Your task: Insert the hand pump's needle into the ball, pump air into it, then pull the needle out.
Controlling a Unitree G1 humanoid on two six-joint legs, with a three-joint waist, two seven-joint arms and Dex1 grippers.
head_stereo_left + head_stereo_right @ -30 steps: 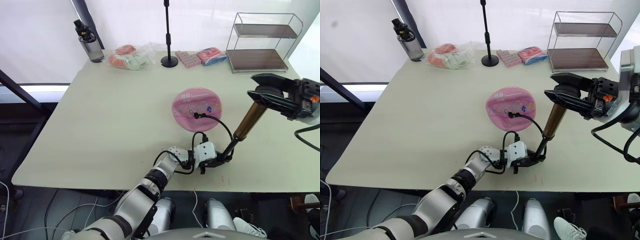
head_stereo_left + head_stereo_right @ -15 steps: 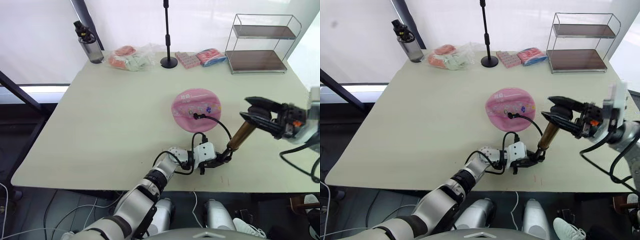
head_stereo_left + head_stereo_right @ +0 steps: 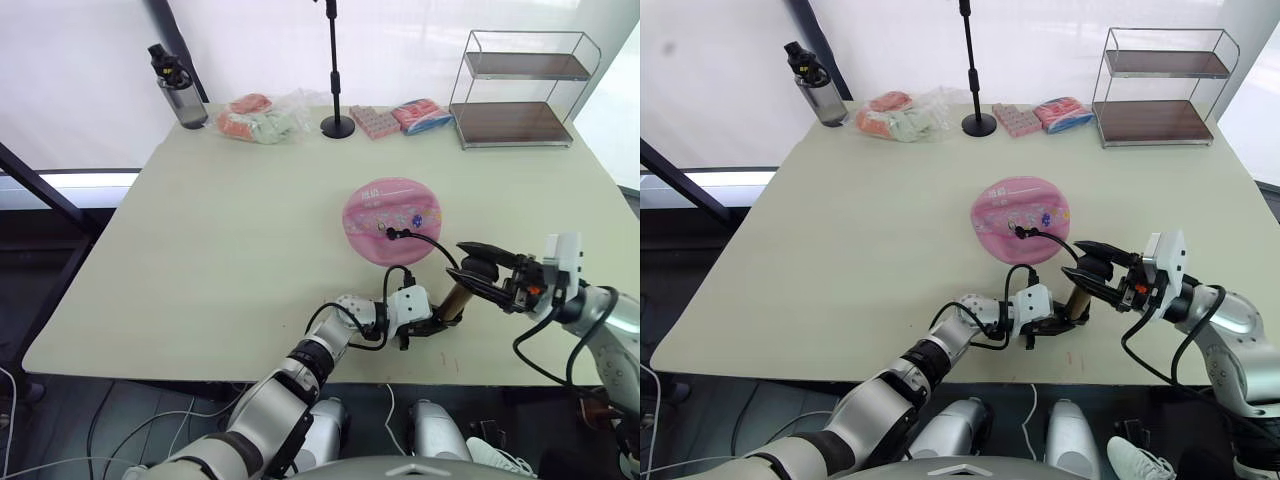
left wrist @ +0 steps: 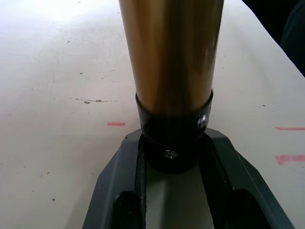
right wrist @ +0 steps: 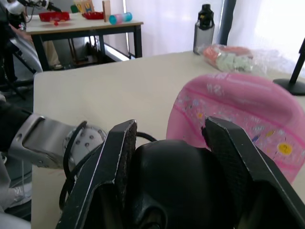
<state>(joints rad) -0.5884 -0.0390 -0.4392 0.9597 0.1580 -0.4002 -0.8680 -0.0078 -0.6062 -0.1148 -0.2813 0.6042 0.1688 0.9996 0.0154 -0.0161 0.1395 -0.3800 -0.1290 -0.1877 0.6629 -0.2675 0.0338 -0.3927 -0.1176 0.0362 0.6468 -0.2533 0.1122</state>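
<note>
Pushing down, the right gripper (image 3: 478,268) clamps the T-handle, lower than before; the left gripper (image 3: 432,325) pins the hand pump (image 3: 456,298) base near the ball (image 3: 393,219), whose print is unreadable.

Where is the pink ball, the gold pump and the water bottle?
Ball (image 3: 392,220), left eye view, middle of its pink top.
Pump (image 4: 171,52), left wrist view, its gold barrel.
Bottle (image 3: 181,92), left eye view, its grey body.
</note>
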